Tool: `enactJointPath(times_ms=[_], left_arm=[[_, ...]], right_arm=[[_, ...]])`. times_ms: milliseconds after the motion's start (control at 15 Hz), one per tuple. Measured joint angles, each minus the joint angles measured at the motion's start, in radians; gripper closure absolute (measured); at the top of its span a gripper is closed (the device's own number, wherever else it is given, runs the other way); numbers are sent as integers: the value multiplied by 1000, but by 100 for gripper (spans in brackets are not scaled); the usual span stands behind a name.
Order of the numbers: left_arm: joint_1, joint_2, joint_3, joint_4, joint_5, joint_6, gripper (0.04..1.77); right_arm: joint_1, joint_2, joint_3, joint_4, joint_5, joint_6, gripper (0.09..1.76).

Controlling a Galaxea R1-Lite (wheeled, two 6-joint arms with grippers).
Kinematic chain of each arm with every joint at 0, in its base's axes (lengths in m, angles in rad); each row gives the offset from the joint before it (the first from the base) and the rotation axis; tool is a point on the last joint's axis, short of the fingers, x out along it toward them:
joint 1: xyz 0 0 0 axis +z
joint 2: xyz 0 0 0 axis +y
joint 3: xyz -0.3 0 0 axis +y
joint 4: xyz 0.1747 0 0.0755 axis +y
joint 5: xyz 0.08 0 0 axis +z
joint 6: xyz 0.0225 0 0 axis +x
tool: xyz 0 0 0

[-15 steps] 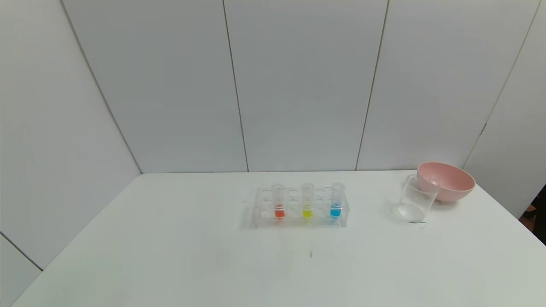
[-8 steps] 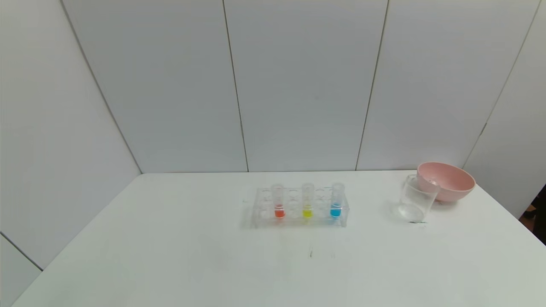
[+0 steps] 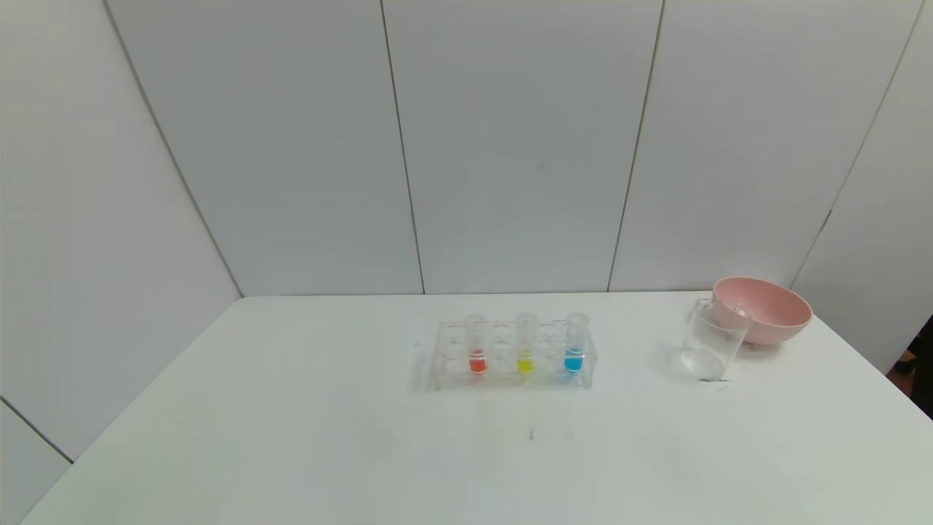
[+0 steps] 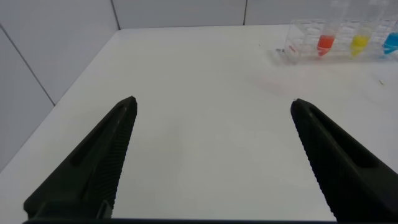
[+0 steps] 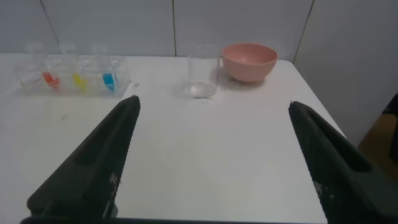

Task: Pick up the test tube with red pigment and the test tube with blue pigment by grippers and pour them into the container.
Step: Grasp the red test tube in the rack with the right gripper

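1. Plainly, nothing is done yet: we have both tubes to lift and pour. The test tube with red pigment (image 3: 477, 343) and the test tube with blue pigment (image 3: 575, 341) stand upright in the clear rack (image 3: 510, 356) mid-desk, a yellow-liquid tube (image 3: 525, 343) between them.
2. Our left gripper (image 4: 211, 109) hangs over bare desk (image 3: 291, 437), well apart from the rack; wide open, holding nothing. It is out of the head view.
3. Our right gripper (image 5: 211, 109) is likewise spread wide and empty, well above the desk w/ the rack to its left and the cup ahead.
4. The container (image 3: 713, 341), a clear cup, stands to the rack's right, just beside the pink bowl (image 3: 762, 309); whether they touch we cannot tell. It looks empty, w/ no colour in it. The bowl also looks empty from the right wrist view.
5. Each tube holds a small amt of liquid at its bottom: orange-red, yellow, blue. The rack's other holes appear vacant.
6. Left to do, by our judgement: approach, grasp both tubes, carry them to the cup, tip them in.
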Motion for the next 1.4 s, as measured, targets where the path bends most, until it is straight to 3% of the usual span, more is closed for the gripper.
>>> enactJointPath(times_ms=[467, 733, 867, 1000, 1133, 1400], left_arm=[[0, 0, 0, 0, 0, 0, 5], [0, 0, 0, 0, 0, 0, 5], [0, 0, 0, 0, 0, 0, 5], [0, 0, 0, 0, 0, 0, 5], [0, 0, 0, 0, 0, 0, 5], [0, 0, 0, 0, 0, 0, 5]], right_arm=[[55, 458, -55, -281, 24, 10, 14], [163, 898, -82, -655, -34, 41, 14], [259, 1125, -109, -855, -127, 57, 14], [422, 1319, -170, -969, -242, 68, 14], [577, 1451, -297, -971, -373, 77, 14], [827, 1604, -529, -816, -588, 111, 14]])
